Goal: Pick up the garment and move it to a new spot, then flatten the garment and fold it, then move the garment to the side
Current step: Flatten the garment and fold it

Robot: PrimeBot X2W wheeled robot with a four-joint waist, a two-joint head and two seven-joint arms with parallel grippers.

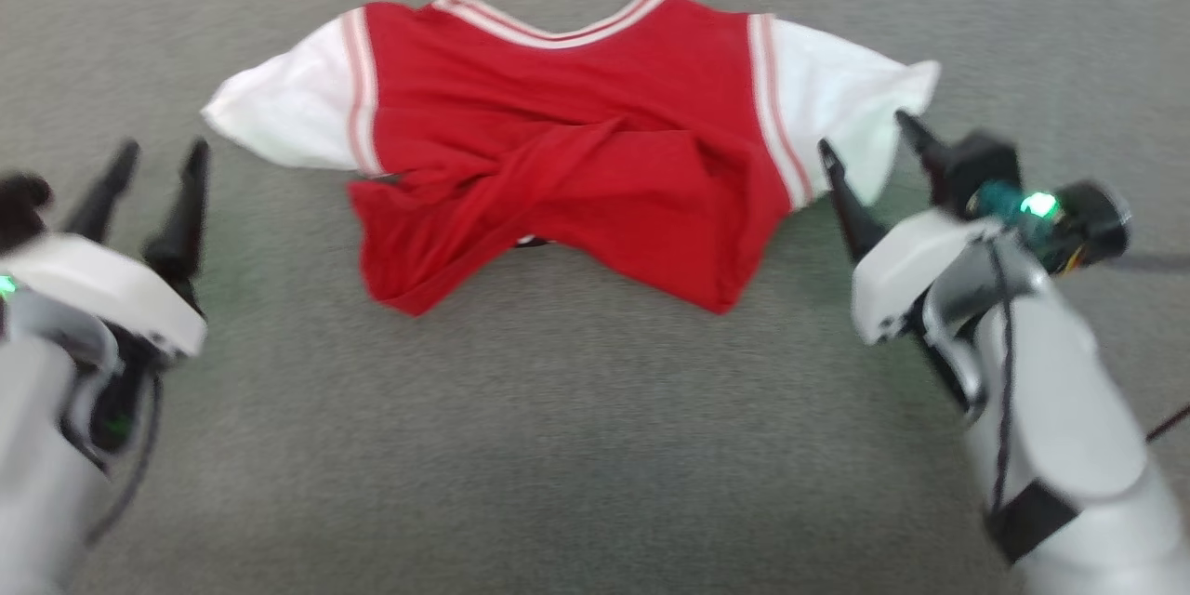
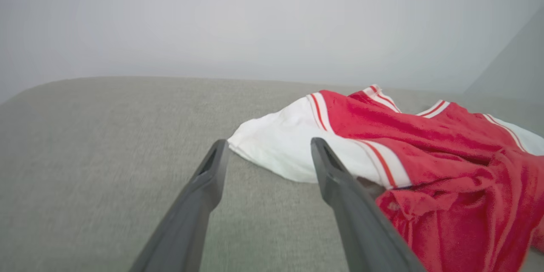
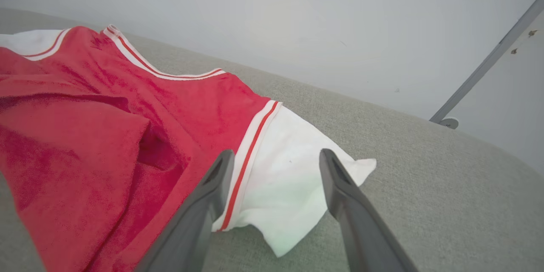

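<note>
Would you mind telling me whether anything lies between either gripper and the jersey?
Nothing visible does: grey surface alone separates the open left gripper from the jersey, and the open right gripper sits beside its sleeve.

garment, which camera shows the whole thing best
The head view: the garment shows whole, with both white sleeves, collar and bunched lower half. The left wrist view gives one sleeve and part of the red body, cut off; the right wrist view gives the other sleeve, also cut off.
</note>
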